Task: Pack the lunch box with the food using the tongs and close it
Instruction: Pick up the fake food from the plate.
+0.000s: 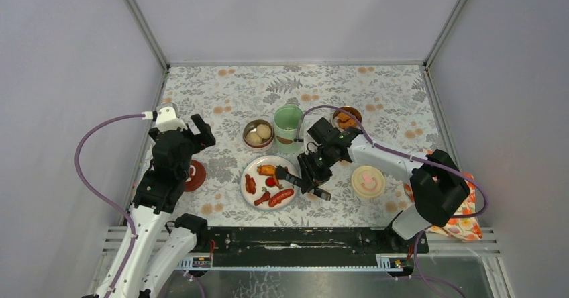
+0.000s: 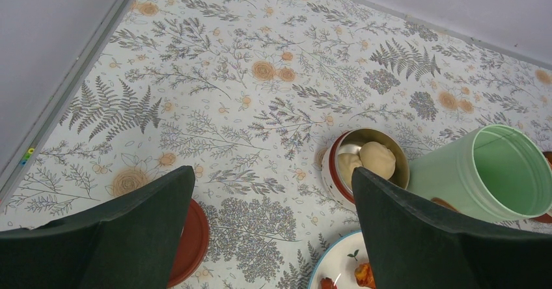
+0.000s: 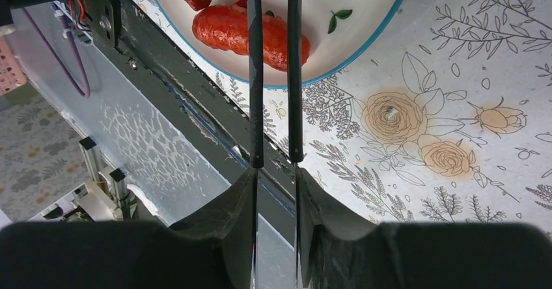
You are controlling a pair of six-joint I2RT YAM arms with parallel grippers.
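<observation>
The right gripper pinches the tongs, their slim arms slightly apart over a red sausage on the plate, probably to lift it into the green jar. The left gripper hangs spread wide and empty above the bench.

This is a robotics lab test cell, not a real kitchen. Plain grey wall panels set in aluminium frame posts box in the workspace. The left arm and right arm are bolted to a black rail at the near edge, with purple cables looping off them. A floral tablecloth and a plate of food add homely dressing.
</observation>
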